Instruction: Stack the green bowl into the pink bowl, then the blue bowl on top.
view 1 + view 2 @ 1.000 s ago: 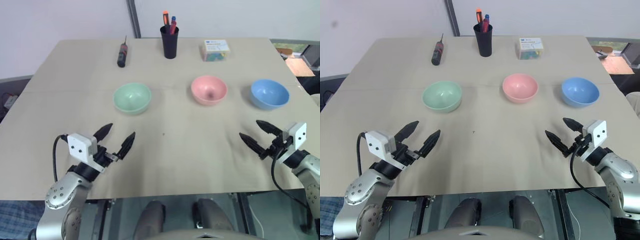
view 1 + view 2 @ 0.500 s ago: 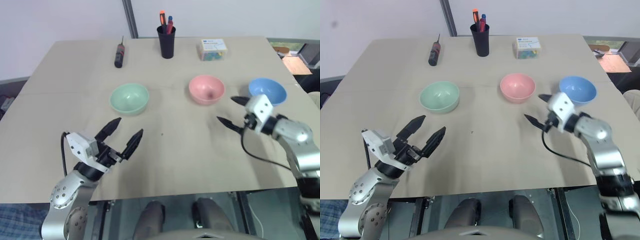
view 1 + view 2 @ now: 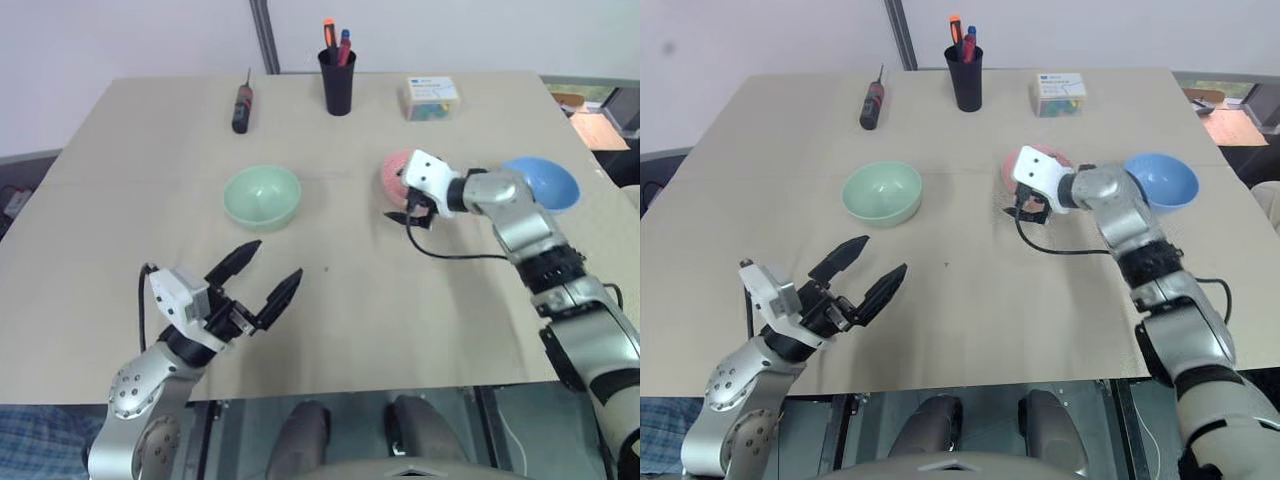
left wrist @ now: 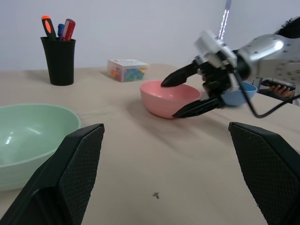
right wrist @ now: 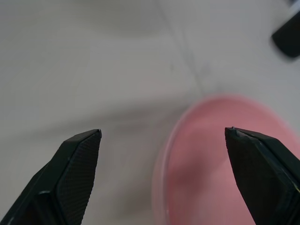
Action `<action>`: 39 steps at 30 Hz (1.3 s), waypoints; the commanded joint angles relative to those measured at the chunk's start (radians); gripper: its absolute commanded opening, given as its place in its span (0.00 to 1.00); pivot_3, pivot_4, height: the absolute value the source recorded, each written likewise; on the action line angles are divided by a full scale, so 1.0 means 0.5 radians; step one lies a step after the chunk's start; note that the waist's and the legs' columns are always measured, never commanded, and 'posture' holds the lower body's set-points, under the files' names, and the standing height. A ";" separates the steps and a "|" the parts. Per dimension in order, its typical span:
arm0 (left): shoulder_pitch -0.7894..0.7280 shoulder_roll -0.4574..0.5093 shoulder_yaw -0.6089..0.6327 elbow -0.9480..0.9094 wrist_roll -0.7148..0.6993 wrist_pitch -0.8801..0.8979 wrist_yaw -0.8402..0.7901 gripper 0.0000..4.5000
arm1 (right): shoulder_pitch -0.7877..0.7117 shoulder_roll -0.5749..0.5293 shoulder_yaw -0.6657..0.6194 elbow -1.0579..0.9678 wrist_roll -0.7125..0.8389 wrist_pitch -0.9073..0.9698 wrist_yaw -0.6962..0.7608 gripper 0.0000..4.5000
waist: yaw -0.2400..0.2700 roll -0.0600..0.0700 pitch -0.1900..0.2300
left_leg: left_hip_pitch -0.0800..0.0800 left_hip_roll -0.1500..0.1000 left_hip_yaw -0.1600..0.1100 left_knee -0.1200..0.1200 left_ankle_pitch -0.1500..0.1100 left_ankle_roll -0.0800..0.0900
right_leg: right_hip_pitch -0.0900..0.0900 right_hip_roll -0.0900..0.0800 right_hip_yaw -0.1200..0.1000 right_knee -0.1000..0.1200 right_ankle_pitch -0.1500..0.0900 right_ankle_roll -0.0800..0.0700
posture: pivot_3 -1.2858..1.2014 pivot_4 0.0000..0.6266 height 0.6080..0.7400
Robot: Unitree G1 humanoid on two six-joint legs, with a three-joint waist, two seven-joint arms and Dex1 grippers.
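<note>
The green bowl (image 3: 262, 196) sits left of centre on the table, also showing in the left wrist view (image 4: 28, 140). The pink bowl (image 4: 157, 101) stands at the centre right, and the blue bowl (image 3: 550, 184) is to its right, partly behind my right forearm. My right gripper (image 4: 169, 99) is open and straddles the pink bowl's near rim, one finger above the inside and one outside by the wall. In the right wrist view the pink bowl (image 5: 225, 164) lies between the spread fingertips (image 5: 82, 159). My left gripper (image 3: 272, 262) hovers open and empty near the front left, short of the green bowl.
Along the far edge stand a black cup of pens (image 3: 338, 82), a screwdriver (image 3: 241, 102) and a small box of coloured pieces (image 3: 432, 98). The tan table (image 3: 330, 300) is bare between the bowls and its front edge.
My right arm swung forward and leftward from the front right edge to the pink bowl, rolling its wrist. The left gripper shifted slightly toward the centre, still open.
</note>
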 commanded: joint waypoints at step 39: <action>-0.043 0.070 -0.051 -0.070 0.014 -0.023 -0.017 1.00 | 0.856 -0.223 0.320 -1.895 -0.173 0.502 0.272 0.44 | 0.003 0.004 0.003 | 0.003 -0.004 -0.006 0.002 -0.002 0.003 | 0.005 0.002 -0.007 0.001 0.000 0.000 | 0.52 0.24 1.00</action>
